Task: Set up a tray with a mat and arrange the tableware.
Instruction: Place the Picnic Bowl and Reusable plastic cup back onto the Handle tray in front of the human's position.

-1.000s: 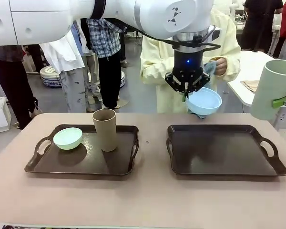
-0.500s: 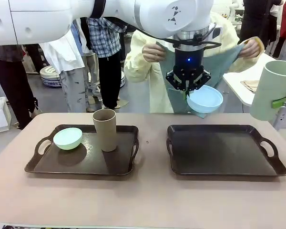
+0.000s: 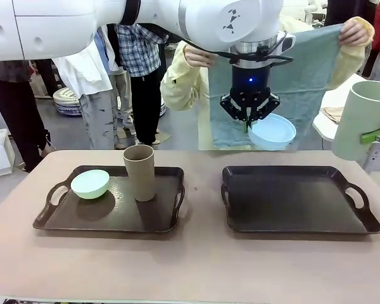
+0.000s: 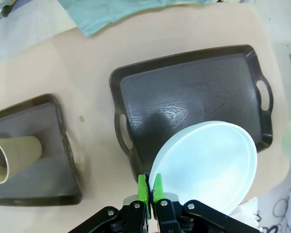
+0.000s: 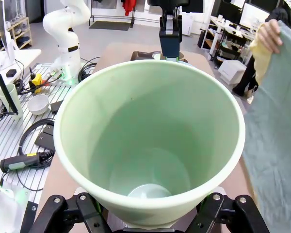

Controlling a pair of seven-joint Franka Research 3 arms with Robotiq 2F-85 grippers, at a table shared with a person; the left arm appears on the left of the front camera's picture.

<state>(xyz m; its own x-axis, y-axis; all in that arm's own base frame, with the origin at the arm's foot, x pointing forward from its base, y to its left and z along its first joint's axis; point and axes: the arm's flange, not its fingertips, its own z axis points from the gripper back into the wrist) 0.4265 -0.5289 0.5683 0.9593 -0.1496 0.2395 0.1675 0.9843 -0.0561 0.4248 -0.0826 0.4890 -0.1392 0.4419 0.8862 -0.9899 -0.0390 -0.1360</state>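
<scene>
Bowl [image 3: 272, 132] rim pinched by left claw [image 3: 247, 123], well clear above right tray [image 3: 291, 209].

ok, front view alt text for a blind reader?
The left hand holds a light blue bowl by its rim above the right tray, while a person behind holds up a teal cloth. The left tray carries a mint bowl and a brown cup. Far right, a pale green cup.

1 bowl [image 3: 90, 183] and 1 tumbler [image 3: 139, 172] on left tray [image 3: 133, 216], raised bowl [image 3: 272, 133] above right tray [image 3: 291, 202], mat [image 3: 310, 69] behind both
</scene>
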